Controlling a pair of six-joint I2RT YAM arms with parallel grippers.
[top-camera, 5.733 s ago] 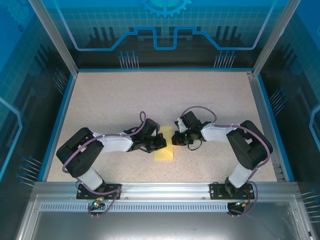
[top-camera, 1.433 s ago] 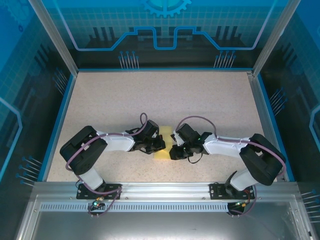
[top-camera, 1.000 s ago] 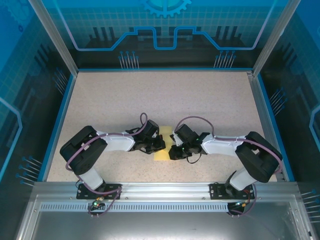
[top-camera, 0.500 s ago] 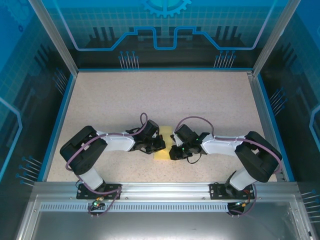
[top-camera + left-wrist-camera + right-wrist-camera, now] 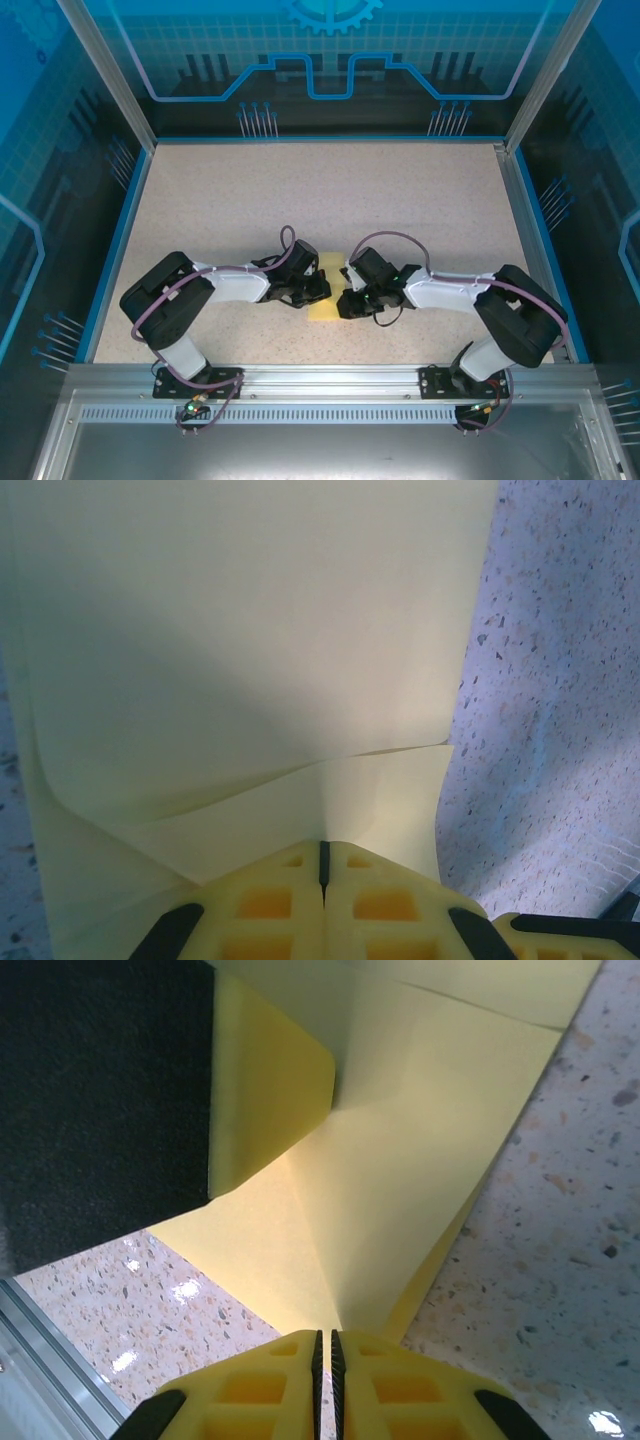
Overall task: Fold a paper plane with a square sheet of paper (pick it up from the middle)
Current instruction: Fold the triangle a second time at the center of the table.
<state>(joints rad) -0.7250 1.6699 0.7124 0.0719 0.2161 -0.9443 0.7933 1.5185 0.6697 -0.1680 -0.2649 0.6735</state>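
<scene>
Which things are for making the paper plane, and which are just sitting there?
For the job: yellow paper, left tool, right tool, the left one pinching it.
Just there: speckled table, blue walls, metal rail.

Sheet of paper (image 5: 250, 630): thin, smooth, matt, pale yellow, sharply creased. Worktop (image 5: 560, 1210): speckled stone-look surface, slightly glossy, catching highlights. Left pincer (image 5: 323, 863) and right pincer (image 5: 323, 1343): moulded yellow plastic, satin finish, recessed pockets. Front rail (image 5: 320, 385): bare ribbed metal.
</scene>
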